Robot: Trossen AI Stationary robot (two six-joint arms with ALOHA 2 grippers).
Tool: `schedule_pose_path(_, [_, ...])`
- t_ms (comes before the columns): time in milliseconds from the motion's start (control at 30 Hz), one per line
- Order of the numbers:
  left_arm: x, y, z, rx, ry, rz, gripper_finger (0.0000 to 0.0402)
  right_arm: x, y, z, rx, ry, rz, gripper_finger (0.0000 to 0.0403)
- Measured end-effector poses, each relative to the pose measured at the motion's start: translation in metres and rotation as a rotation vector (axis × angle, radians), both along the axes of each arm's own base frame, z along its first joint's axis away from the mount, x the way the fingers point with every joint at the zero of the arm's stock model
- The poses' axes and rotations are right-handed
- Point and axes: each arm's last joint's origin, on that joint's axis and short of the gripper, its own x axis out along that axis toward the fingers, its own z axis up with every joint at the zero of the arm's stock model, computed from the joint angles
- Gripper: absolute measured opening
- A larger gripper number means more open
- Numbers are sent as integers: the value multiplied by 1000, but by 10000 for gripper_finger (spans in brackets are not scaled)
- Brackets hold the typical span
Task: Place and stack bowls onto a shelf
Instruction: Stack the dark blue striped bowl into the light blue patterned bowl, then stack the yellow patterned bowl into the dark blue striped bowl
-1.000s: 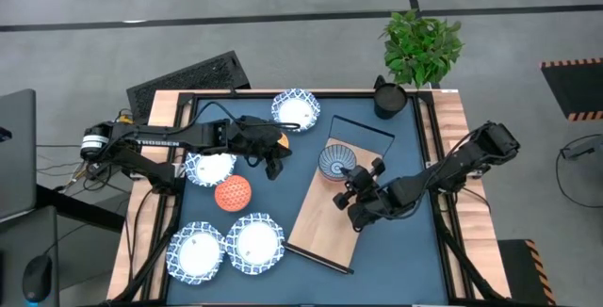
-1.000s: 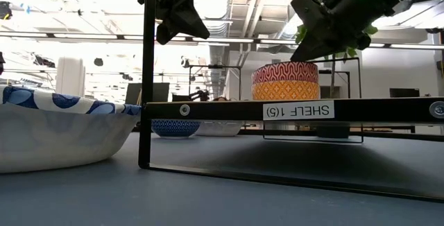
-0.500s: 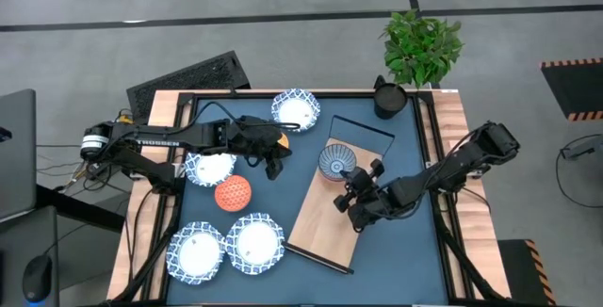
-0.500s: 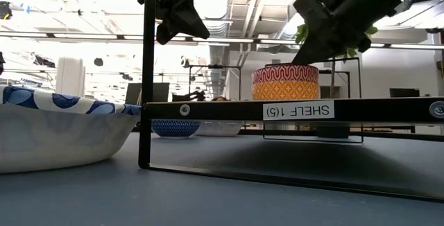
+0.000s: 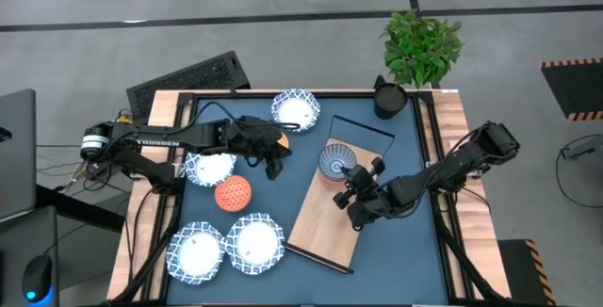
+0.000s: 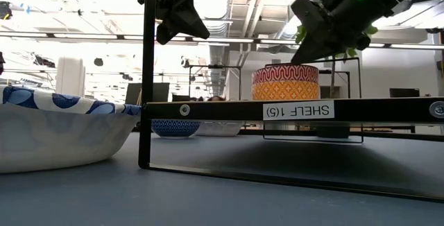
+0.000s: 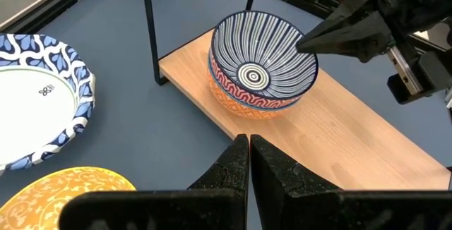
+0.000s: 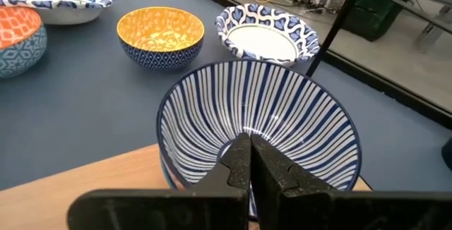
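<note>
Now striped bowl [image 7: 263, 57] nests in stacked bowls [image 6: 285, 82].

We've got a striped bowl [image 7: 263, 64], blue/white lines w/ a bullseye centre, stacked on red wavy and orange patterned bowls on the light-wood shelf [image 5: 332, 215]. Centre-left of the high view: red-orange bowl [image 5: 233, 193] w/ pale pattern. White bowls w/ blue rims [image 5: 254, 243] lower left. In the right wrist view, upper left: yellow-inside bowl [image 8: 160, 34], blue patterned outside. Table mat [image 5: 405, 241] slate blue. Both grippers black.
</note>
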Motion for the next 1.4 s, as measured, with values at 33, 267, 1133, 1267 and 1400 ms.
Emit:
schedule_pose_path(33, [0, 0, 0, 1, 0, 0, 0, 0, 0, 0, 1, 2, 1, 25])
schedule_pose_path(267, [-4, 0, -6, 49, 76, -18, 0, 0, 0, 1, -2, -4, -2, 25])
schedule_pose_path(1133, [-47, 80, -25, -26, 368, 348, 196, 20, 11, 128, -199, 146, 139, 69])
schedule_pose_path(1267, [-50, 92, -29, -102, 355, 324, 196, 11, 7, 132, -179, 187, 102, 76])
schedule_pose_path(1400, [-42, 98, -42, -117, 387, 302, 197, 3, 4, 129, -156, 214, 62, 77])
